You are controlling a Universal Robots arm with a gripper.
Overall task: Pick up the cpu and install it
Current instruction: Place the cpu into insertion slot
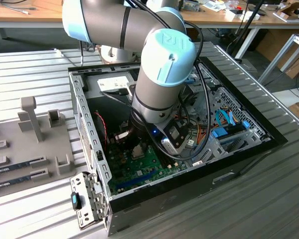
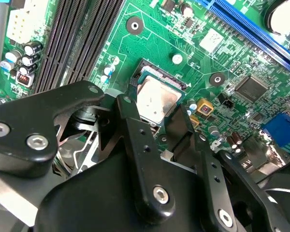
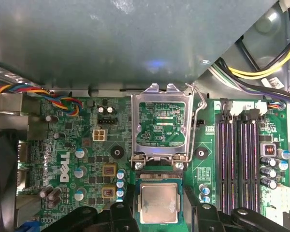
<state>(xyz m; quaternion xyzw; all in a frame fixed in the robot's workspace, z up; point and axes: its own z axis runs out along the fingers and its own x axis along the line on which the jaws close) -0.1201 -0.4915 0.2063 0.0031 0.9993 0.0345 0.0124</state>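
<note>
Gripping the cpu (image 3: 158,203) by 2 opposite edges, the gripper (image 3: 158,193) has its black fingers (image 3: 131,212) narrowed onto the chip, 1 on each side, in both wrist views. Silver lid faces up, green rim showing around it. The cpu sits level over the black cpu socket (image 2: 141,66) on the green motherboard (image 3: 87,145); cannot tell whether it is seated or just above. In the second wrist view the gripper (image 2: 153,104) comes in at a slant, and 1 corner of the socket frame shows past the cpu (image 2: 157,99). Just beside the socket the metal load plate (image 3: 162,123) is flipped open, bare board visible through its window, with the wire lever (image 3: 198,125) raised along 1 side. 4 black memory slots (image 3: 239,159) run parallel near the socket, all unfilled. Coloured fan wires (image 3: 53,94) cross 1 board edge and a yellow-black cable bundle (image 3: 261,72) hangs at the case corner. A long blue slot (image 2: 251,29) lies further off. In the exterior view the robot arm (image 1: 159,74) reaches down into the open computer case (image 1: 84,114), which lies on a ridged metal table (image 1: 239,209). On the exterior view's left a grey fixture tray (image 1: 20,144) holds memory sticks (image 1: 20,164), right beside the case.
</note>
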